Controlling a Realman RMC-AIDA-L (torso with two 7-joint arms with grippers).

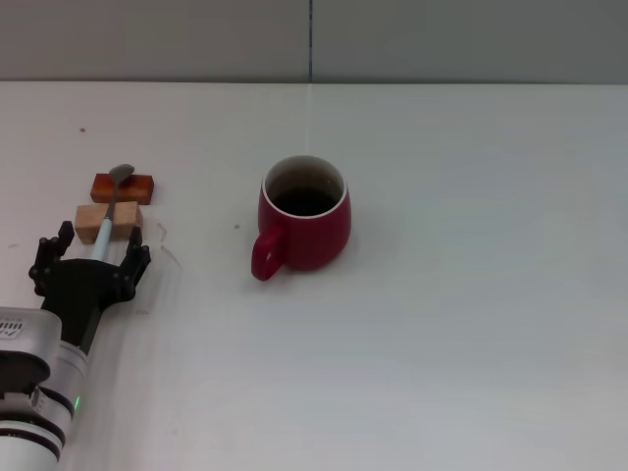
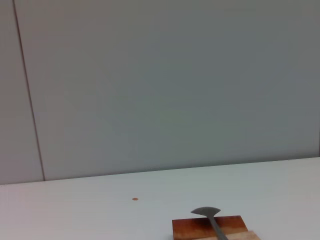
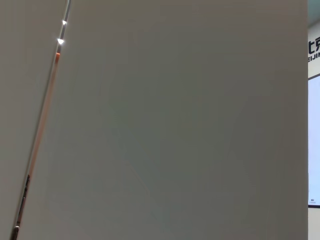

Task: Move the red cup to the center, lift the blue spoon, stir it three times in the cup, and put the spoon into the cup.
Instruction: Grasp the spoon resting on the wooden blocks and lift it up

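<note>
The left gripper (image 1: 90, 257) reaches in from seven o'clock, fingers spread either side of the blue spoon (image 1: 111, 204) on two wooden blocks (image 1: 116, 201). The red cup (image 1: 304, 224) stands centred, handle toward seven o'clock.

Dark-red ceramic mug (image 1: 312, 228), white-rimmed, dark inside; pale-blue-handled grey metal spoon (image 1: 110, 209); reddish-brown wooden block (image 1: 124, 187); tan wooden block (image 1: 94, 223); black left gripper (image 1: 90, 253).

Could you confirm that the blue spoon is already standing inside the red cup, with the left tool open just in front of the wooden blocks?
Not quite: in the head view the blue spoon lies across the two wooden blocks, well apart from the red cup. The left tool is indeed open just in front of the blocks, around the spoon's handle end.
</note>
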